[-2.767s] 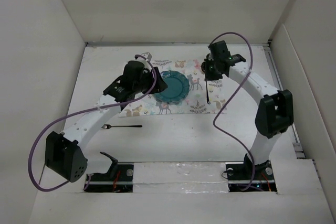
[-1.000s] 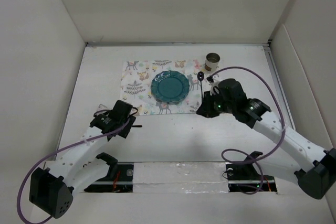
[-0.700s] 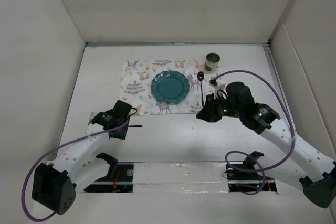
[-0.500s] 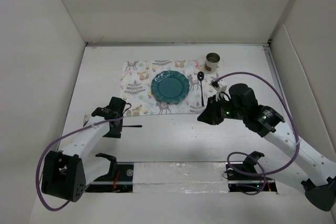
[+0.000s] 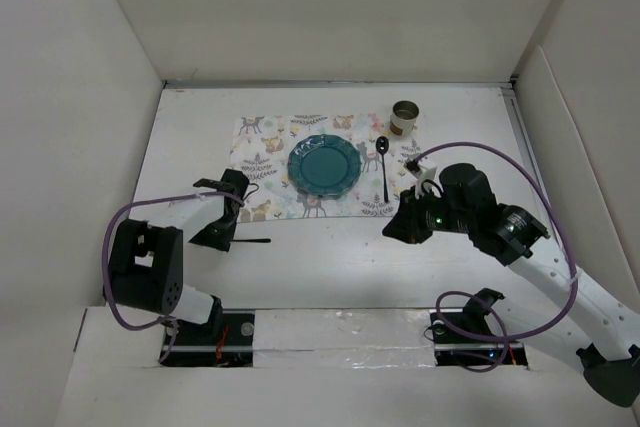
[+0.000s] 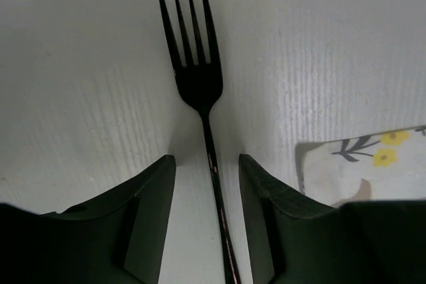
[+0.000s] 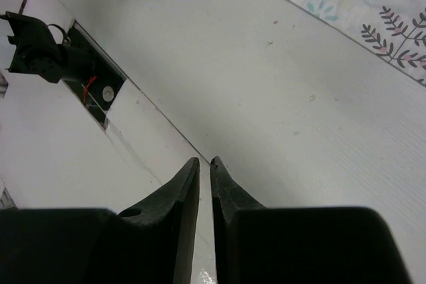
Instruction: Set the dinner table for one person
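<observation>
**Even white light, soft shadows, my own fingers out of focus**

From overhead everything is bright and evenly lit from above. The dinner table [image 5: 330,257] and the walls read nearly the same white, with no glare, and shadows are faint and soft-edged. At my left wrist the fork [image 6: 198,78] is sharp, the tabletop dims between my left fingers [image 6: 150,217], and they sit dark and blurred along the bottom edge. My right fingers [image 7: 180,211] blur likewise, against a crisp surface beyond.

Black fork [image 6: 200,84] — metal-looking, dull satin sheen. Under it the white tabletop [image 6: 319,51] is matt and finely ribbed; beside it a printed cloth placemat [image 6: 359,164]. Dark matt plastic forms the left end effector [image 6: 206,162].
</observation>
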### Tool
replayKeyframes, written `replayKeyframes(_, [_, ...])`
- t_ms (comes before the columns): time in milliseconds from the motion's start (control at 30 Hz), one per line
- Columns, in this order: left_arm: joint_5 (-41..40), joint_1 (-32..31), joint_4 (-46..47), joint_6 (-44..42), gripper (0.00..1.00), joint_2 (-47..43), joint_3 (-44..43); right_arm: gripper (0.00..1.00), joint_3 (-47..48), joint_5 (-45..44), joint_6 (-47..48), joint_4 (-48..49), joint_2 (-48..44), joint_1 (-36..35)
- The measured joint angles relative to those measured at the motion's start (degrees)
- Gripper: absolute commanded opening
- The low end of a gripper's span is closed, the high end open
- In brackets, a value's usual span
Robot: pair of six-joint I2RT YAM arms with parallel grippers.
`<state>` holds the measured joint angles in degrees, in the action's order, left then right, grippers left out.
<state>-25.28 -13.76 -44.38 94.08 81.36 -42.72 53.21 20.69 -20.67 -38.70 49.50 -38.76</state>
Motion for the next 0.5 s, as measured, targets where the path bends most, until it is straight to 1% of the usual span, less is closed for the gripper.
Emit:
replayKeyframes(133, [-0.22, 0.0, -0.22, -0.63, 0.37, 1.38, -0.26, 0.18, 0.0, -0.98, 0.15, -0.37, 0.0, -0.28])
replayKeyframes(200, [-0.22, 0.0, -0.2, -0.7, 0.34, 1.38, -0.26, 0.18, 0.13, -1.03, 0.2, -0.44, 0.04, -0.66])
replayKeyframes(233, [-0.24, 0.0, -0.2, -0.81, 0.31, 1.38, -0.26, 0.18, 0.37, -1.07, 0.22, -0.55, 0.11, -0.85])
replayKeyframes(267, [-0.26, 0.0, -0.13, -0.94, 0.22, 1.38, -0.26, 0.18, 0.55, -1.2, 0.24, -0.55, 0.13, -1.03])
replayKeyframes(333, [-0.35, 0.0, 0.0, -1.29, 0.1, 1.38, -0.24, 0.18, 0.81, -1.29, 0.35, -0.59, 0.13, -1.31])
replayKeyframes(367, [-0.42, 0.0, 0.11, -1.42, 0.02, 1.38, -0.22, 0.18, 0.85, -1.36, 0.35, -0.61, 0.11, -1.36])
replayKeyframes(400, [-0.48, 0.0, 0.13, -1.53, 0.0, 1.38, -0.17, 0.18, 1.01, -1.73, 0.35, -0.76, 0.13, -1.62])
replayKeyframes(500, [-0.7, 0.0, 0.31, -2.08, 0.0, 1.27, 0.0, 0.18, 1.4, -2.4, 0.35, -1.18, 0.13, -1.86])
